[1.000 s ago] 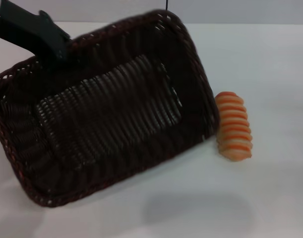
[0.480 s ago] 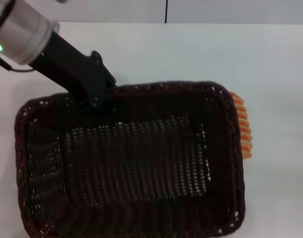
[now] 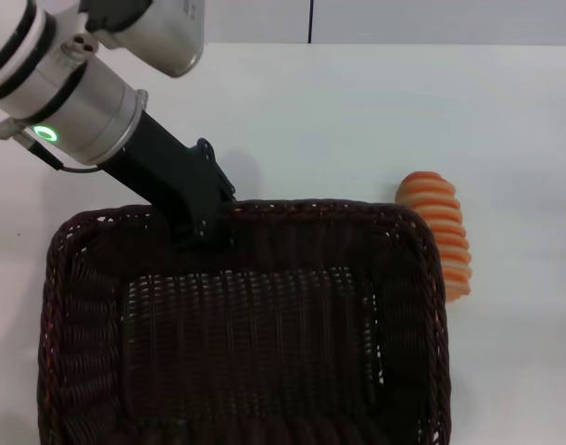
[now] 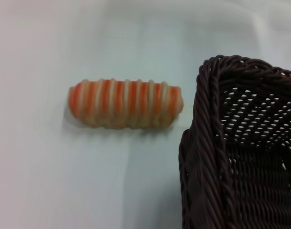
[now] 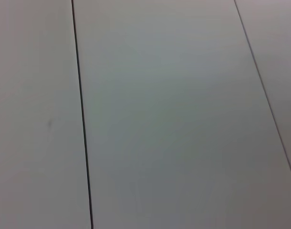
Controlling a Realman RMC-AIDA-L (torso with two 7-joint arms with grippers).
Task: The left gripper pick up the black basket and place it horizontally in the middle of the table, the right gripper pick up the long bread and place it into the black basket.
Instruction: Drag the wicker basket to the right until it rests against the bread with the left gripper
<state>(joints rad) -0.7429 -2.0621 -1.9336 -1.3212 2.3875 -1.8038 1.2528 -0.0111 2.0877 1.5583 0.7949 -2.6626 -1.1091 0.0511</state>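
Note:
The black basket point(image 3: 245, 324) fills the lower middle of the head view, its long side running left to right, its near edge cut off by the picture. My left gripper point(image 3: 207, 221), on the arm with the green light, is shut on the basket's far rim near its middle. The long bread point(image 3: 437, 232) lies on the white table point(image 3: 357, 111) just right of the basket's far right corner. In the left wrist view the long bread point(image 4: 125, 103) lies beside the black basket's corner point(image 4: 240, 152). My right gripper is out of view.
A dark seam point(image 3: 310, 23) runs along the surface behind the table. The right wrist view holds only pale panels with thin dark seams point(image 5: 81, 114). Bare tabletop stretches behind and to the right of the bread.
My left gripper has swung the basket from a tilted slant to a level, left-to-right lie and drawn it toward me. The bread, half hidden a moment ago, mostly shows again.

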